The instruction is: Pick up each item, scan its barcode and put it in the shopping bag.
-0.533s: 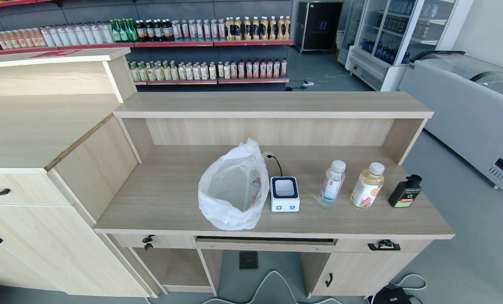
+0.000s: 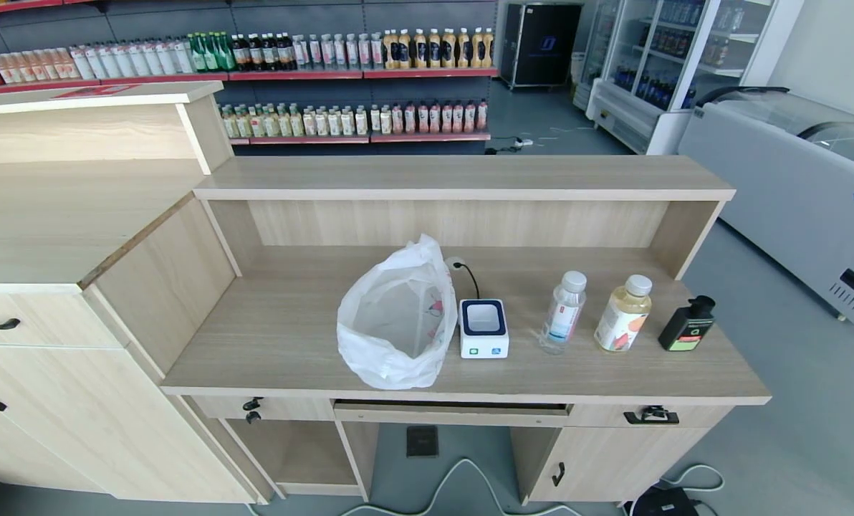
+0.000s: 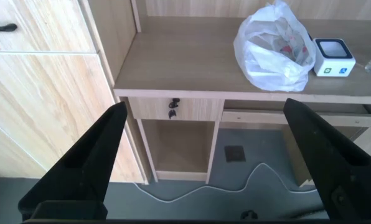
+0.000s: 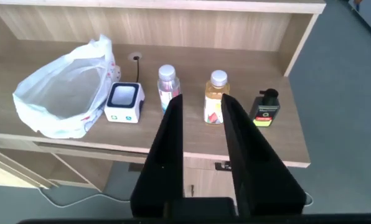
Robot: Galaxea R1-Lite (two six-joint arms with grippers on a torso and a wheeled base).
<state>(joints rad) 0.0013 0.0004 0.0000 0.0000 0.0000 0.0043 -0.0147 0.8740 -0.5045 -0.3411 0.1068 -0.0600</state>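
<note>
On the wooden counter (image 2: 291, 337) a white shopping bag (image 2: 395, 322) stands open, with a white barcode scanner (image 2: 483, 328) just to its right. Farther right stand a clear water bottle (image 2: 563, 313), a yellow juice bottle (image 2: 623, 314) and a small black bottle (image 2: 687, 326). My left gripper (image 3: 205, 104) hangs open and wide, high in front of the counter's left end, with nothing in it. My right gripper (image 4: 201, 101) is held back from the counter's front, facing the water bottle (image 4: 167, 84) and juice bottle (image 4: 214, 93); its fingers stand a narrow gap apart, holding nothing.
A raised shelf (image 2: 463, 179) runs over the back of the counter, and a taller cabinet (image 2: 61, 215) closes its left side. The scanner's cable (image 2: 468, 276) runs to a hole in the counter top. Drawers and cupboards sit below the front edge. A chest freezer (image 2: 792, 186) stands far right.
</note>
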